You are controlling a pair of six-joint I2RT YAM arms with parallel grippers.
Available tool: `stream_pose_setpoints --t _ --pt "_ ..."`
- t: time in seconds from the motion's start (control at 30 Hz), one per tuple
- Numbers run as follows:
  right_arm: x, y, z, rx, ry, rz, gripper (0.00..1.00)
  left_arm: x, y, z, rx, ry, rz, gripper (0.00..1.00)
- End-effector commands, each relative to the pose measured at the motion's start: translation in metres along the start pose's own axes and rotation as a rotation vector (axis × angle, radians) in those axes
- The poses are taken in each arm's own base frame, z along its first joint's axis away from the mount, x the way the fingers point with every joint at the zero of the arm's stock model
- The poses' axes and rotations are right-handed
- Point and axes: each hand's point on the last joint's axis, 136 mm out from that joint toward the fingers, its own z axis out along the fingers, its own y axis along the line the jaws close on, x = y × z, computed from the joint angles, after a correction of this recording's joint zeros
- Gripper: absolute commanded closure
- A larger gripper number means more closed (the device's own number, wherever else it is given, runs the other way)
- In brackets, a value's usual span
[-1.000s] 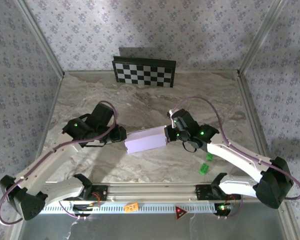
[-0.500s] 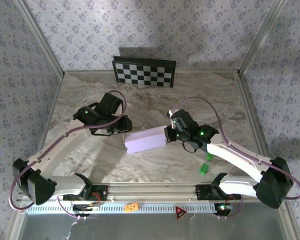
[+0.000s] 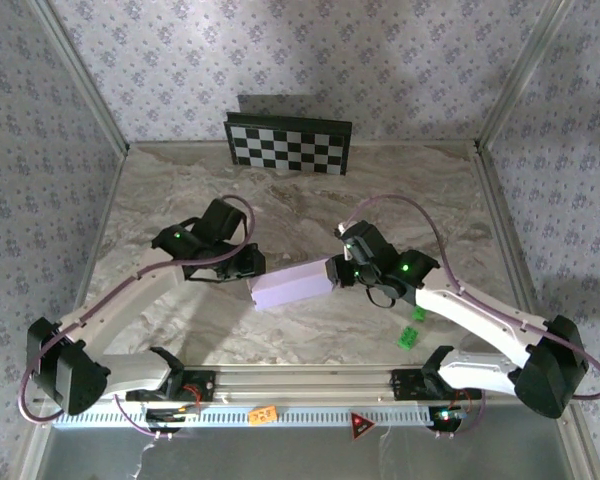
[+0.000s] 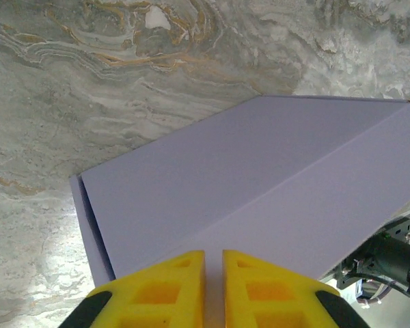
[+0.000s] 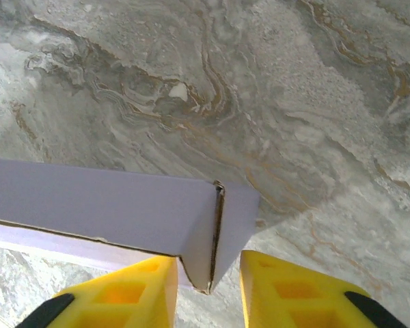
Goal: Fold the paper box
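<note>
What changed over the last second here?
The left gripper swung away from the paper box, then came back to its left end, fingers nearly closed. The right gripper loosened; its fingers now straddle the box's right end. The box and checkerboard panel stayed put.

1. We log this place as a robotics lab test cell.
2. The left arm (image 3: pixel 120 295) and the right arm (image 3: pixel 470 305) are bolted to a metal rail (image 3: pixel 300 378) at the near edge of a marble-patterned table (image 3: pixel 180 190).
3. Aluminium posts (image 3: pixel 82 75) frame flat wallpaper panels (image 3: pixel 280 50) on three sides.
4. A black-and-white checkerboard panel (image 3: pixel 288 144), like a camera target, stands at the back wall.
</note>
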Motion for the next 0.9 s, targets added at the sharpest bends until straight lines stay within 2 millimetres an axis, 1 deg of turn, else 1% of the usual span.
stream_pose_setpoints --t 0.0,0.1,0.23,0.33,0.4,0.47,0.6,0.7,0.73,0.87 --pt "-0.016 0.006 -0.024 -0.008 -0.041 0.012 0.66 0.007 0.005 0.0 0.005 0.01 -0.029 0.84" --pt "-0.028 0.015 -0.034 -0.035 -0.074 0.008 0.65 0.009 0.008 0.003 0.001 0.011 -0.036 0.84" --pt "-0.043 0.036 -0.041 -0.112 -0.102 0.004 0.67 0.011 0.011 0.005 -0.005 0.012 -0.04 0.84" --pt "-0.049 0.05 -0.036 -0.163 -0.1 0.007 0.7 0.011 0.012 0.006 -0.007 0.009 -0.042 0.84" --pt "-0.05 0.056 -0.029 -0.186 -0.092 0.01 0.72 0.011 0.012 0.006 -0.007 0.008 -0.04 0.84" --pt "-0.044 0.056 -0.017 -0.187 -0.071 0.011 0.74 0.011 0.013 0.007 -0.01 0.008 -0.042 0.84" --pt "-0.015 0.045 0.009 -0.165 0.005 0.042 0.78 0.011 0.016 0.008 -0.024 0.009 -0.04 0.84" --pt "0.003 0.035 0.022 -0.142 0.033 0.067 0.79 0.011 0.018 0.008 -0.035 0.009 -0.038 0.84" --pt "0.007 0.032 0.026 -0.133 0.036 0.071 0.79 0.01 0.018 0.008 -0.037 0.006 -0.038 0.84" --pt "0.003 0.027 0.029 -0.115 0.018 0.074 0.8 0.001 0.012 -0.003 -0.034 -0.029 -0.023 0.84"
